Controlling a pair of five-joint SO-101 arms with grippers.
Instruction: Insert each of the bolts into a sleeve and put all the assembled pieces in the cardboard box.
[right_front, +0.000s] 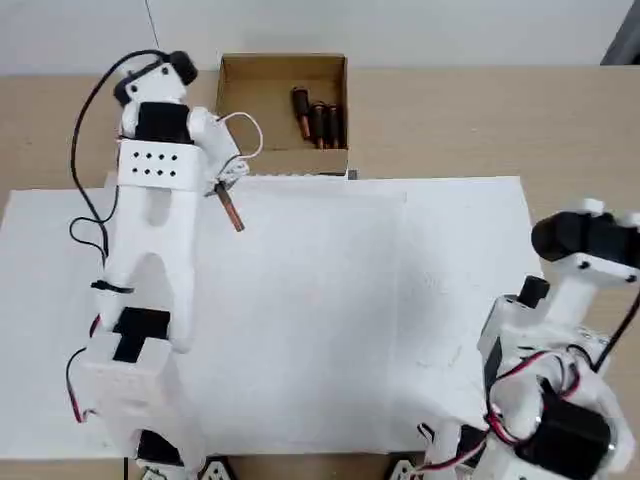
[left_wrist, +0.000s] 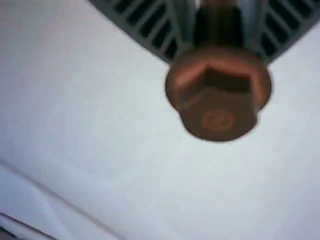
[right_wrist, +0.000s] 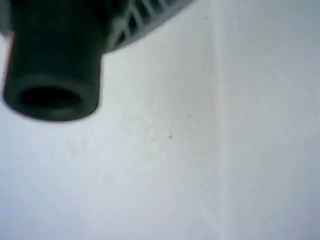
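My left gripper (right_front: 222, 188) is shut on a copper bolt (right_front: 233, 212) and holds it just above the white sheet, close to the front wall of the cardboard box (right_front: 240, 105). In the left wrist view the bolt's hexagonal head (left_wrist: 217, 97) faces the camera between the ribbed grey jaws. My right gripper (right_front: 520, 303) sits at the right side of the table, shut on a black sleeve (right_front: 534, 290). The sleeve's open end (right_wrist: 50, 97) points toward the sheet. Three dark assembled pieces (right_front: 318, 120) lie in the box's right half.
A white sheet (right_front: 350, 300) covers most of the wooden table (right_front: 450, 120). The box stands at the sheet's far edge. The left arm's body stretches along the left side, and the right arm's base takes up the near right corner.
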